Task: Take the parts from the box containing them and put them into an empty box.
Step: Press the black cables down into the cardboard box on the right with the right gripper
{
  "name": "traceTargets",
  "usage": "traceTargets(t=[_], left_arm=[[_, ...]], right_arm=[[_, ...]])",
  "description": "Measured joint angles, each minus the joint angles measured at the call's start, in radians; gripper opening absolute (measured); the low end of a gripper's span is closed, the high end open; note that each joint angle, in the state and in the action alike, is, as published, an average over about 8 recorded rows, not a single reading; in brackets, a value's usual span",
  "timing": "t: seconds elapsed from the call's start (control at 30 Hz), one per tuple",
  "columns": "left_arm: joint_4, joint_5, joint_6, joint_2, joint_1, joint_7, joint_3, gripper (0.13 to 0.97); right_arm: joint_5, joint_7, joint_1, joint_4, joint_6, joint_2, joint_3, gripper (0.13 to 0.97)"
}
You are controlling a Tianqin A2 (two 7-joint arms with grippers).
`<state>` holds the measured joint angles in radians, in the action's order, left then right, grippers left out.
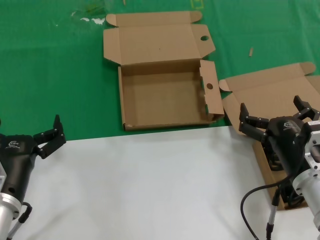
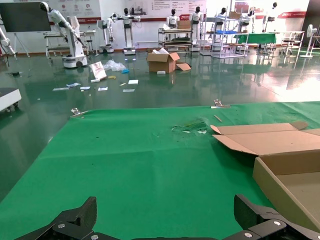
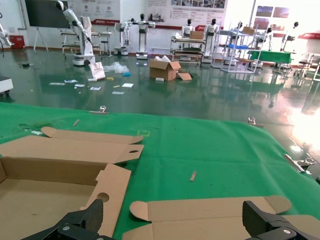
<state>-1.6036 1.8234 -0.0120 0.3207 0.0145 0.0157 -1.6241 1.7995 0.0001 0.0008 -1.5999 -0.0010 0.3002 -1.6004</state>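
Left hand (image 1: pixel 50 137) sits nearest, low at the left over the white sheet (image 1: pixel 150 185), fingers spread apart, holding nothing, parked. Centre of the worktop (image 1: pixel 60 75): empty box (image 1: pixel 160 97) with the round holes, lid flap thrown back, tray bare. Right of it, the box containing the parts (image 1: pixel 272 97), plain lid open toward the back; right hand (image 1: pixel 272 117) hovers above its tray, fingers apart, nothing gripped. Most of that tray is hidden behind the right arm; a dark shape under the wrist is likely one of the parts (image 1: pixel 276 161), but I can't tell how many cables are in there.

Risks as I see them:
- Source box hangs at the right edge of view, so the grasp goes in half blind.
- Loose coils may unwind or trail the plug on lift, snagging the box wall.
- Perforated side flap (image 1: pixel 210 92) stands up on the transfer path; a low carry could clip it and shove the light box.
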Motion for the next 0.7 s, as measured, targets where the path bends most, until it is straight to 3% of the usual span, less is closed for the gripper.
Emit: traceTargets(t=[0.33,0.7], left_arm=[[0.0,0.0,0.0,0.0,0.0,0.0,0.0,0.944],[0.0,0.0,0.0,0.0,0.0,0.0,0.0,0.856]], right_arm=[[0.0,0.0,0.0,0.0,0.0,0.0,0.0,0.966],[0.001,0.0,0.002,0.003,0.005,0.001,-0.003,0.966]])
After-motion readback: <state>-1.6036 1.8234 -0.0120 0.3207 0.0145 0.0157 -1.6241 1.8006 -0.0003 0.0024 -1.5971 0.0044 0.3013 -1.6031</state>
